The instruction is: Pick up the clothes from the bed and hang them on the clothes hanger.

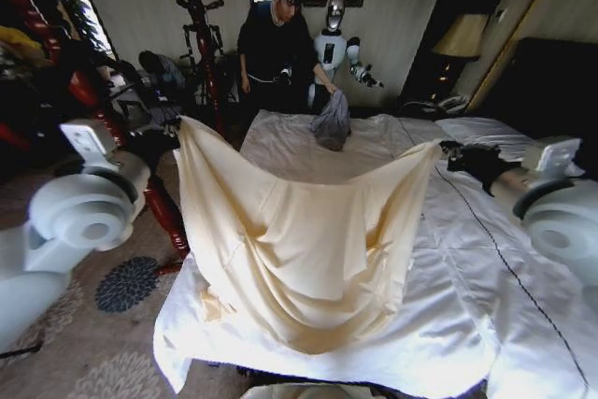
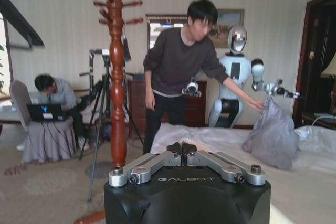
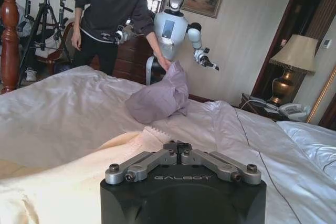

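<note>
1. You are holding the pale cream-yellow silky garment (image 1: 299,231) stretched between both grippers, left gripper (image 1: 173,137) and right gripper (image 1: 448,151) each clamped on a corner.
2. Its long axis is running arm to arm, its hem trailing on the white-duvet bed (image 1: 523,324).

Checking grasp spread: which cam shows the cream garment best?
Head view: the whole cream garment hangs spread between left claw and right claw, its hem on the bed. Right wrist view shows a fold beside that claw; left wrist view, just a scrap.
</note>
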